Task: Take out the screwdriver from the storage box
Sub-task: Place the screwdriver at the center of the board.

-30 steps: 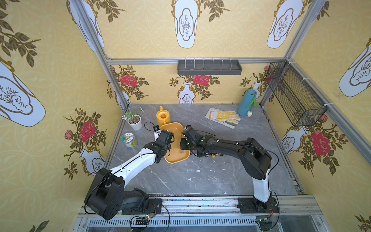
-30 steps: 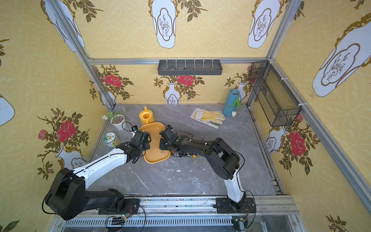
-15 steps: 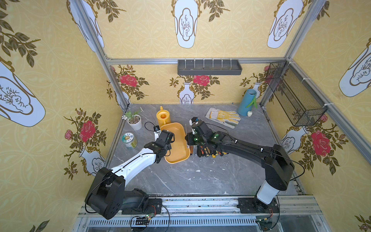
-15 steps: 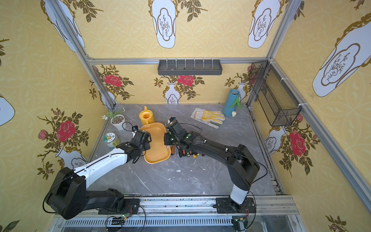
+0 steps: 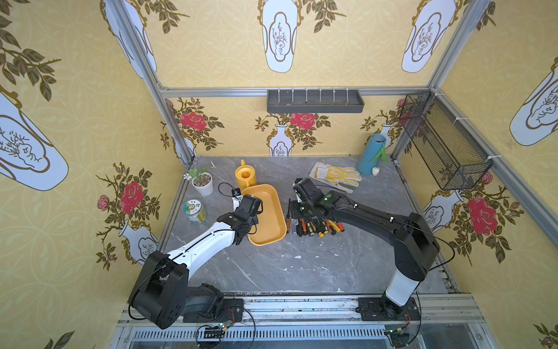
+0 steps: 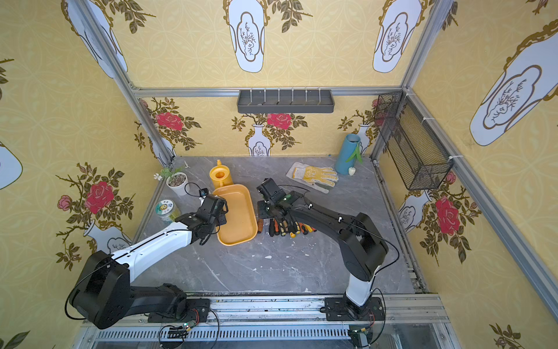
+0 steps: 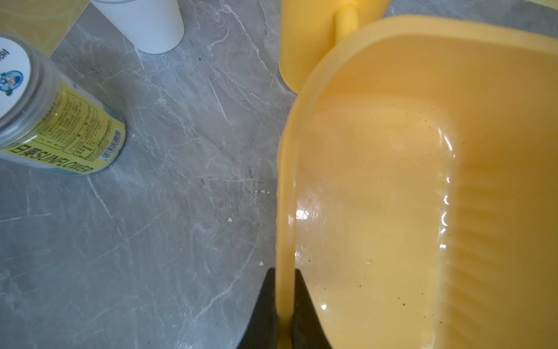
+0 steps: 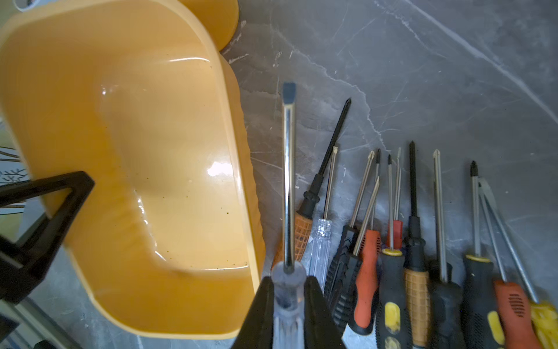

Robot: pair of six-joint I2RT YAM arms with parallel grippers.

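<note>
Gripping the screwdriver (image 8: 289, 181) by its clear handle, the right gripper (image 8: 287, 282) is clamped shut. The shaft points ahead of it, outside the storage box (image 8: 235, 157) just beside it, with other screwdrivers (image 8: 416, 272) on its opposite side. The left gripper (image 7: 284, 276) pinches the box's rim.

– What covers the walls?
– Yellow wallpaper (image 5: 229, 54) printed with red roses and white vases, held in aluminium framing (image 5: 211, 91).
– And below?
– A grey, marble-veined tabletop (image 5: 302, 266), brightly lit and scuffed with pale flecks.
– Anything mounted?
– A dark grey rack (image 5: 315, 104) hangs on the back wall, and a black wire mesh basket (image 5: 444, 145) hangs on the right-hand wall.
</note>
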